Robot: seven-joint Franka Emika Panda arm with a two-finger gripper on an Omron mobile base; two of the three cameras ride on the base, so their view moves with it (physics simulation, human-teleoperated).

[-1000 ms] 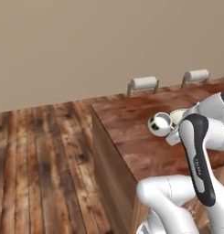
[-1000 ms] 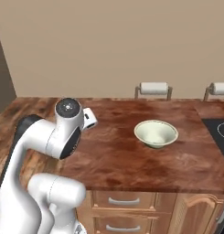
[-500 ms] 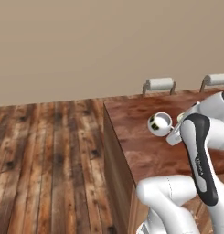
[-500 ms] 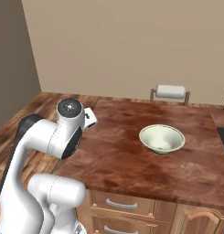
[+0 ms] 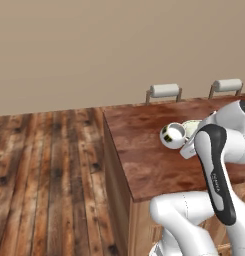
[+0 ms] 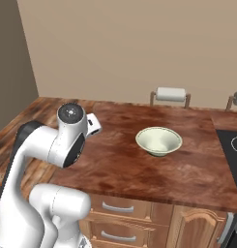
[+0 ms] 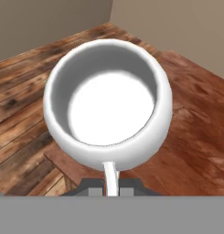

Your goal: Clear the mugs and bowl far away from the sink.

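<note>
A white rounded mug (image 7: 109,105) hangs in front of the hand camera, its opening facing the lens. My gripper (image 7: 111,185) is shut on the mug's thin handle. Beneath the mug lie the wooden counter's near-left corner and the plank floor. The wide pale green-cream bowl (image 6: 158,140) sits upright on the counter (image 6: 139,169), right of my arm. In the left base view the bowl (image 5: 194,127) peeks out behind the arm's wrist. The sink is out of view.
Two paper towel holders (image 5: 164,91) (image 5: 227,85) stand at the counter's back edge, both also in the right base view (image 6: 170,94). A black stovetop (image 6: 233,150) lies at the counter's right end. Wooden floor (image 5: 44,175) stretches left of the counter.
The whole picture has shifted in both base views, so the base has moved. The mug stays in my shut gripper and the bowl keeps its place on the counter.
</note>
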